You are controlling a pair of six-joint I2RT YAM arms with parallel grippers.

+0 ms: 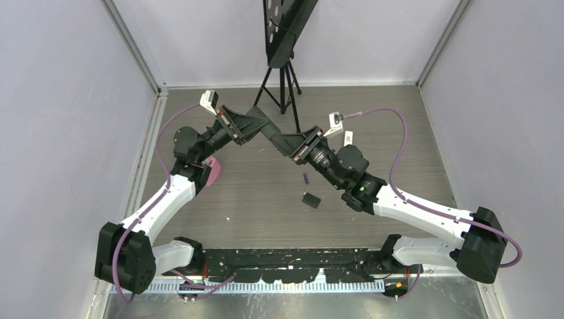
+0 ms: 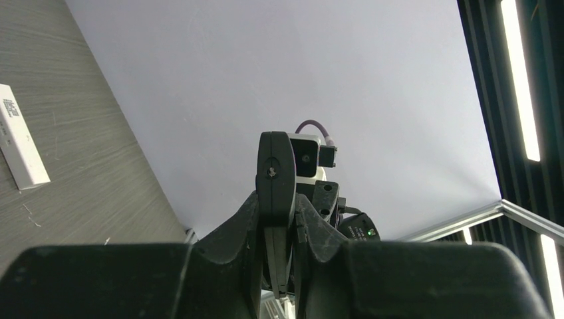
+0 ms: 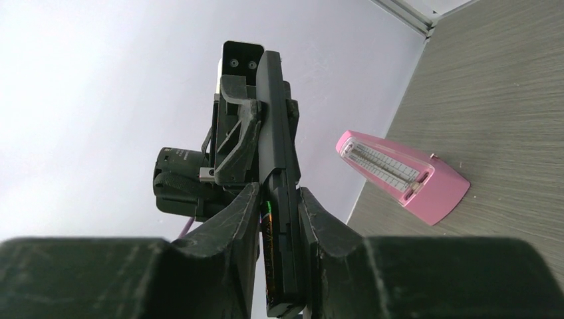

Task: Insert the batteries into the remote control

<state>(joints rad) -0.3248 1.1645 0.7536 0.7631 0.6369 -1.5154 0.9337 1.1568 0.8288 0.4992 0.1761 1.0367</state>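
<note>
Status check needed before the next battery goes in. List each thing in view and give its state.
Remote: held in mid-air, battery bay open.
Left gripper: shut on remote.
Right gripper: closed around remote.
Battery in remote: seated in bay.
Purple battery: loose on table.
Black cover: off, lying on table.

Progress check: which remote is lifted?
The black remote, aloft between the left claw and right claw; the pink metronome and white remote lie on the table.

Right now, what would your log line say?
left pincer: grips remote | right pincer: closed on remote | purple battery: on table
</note>
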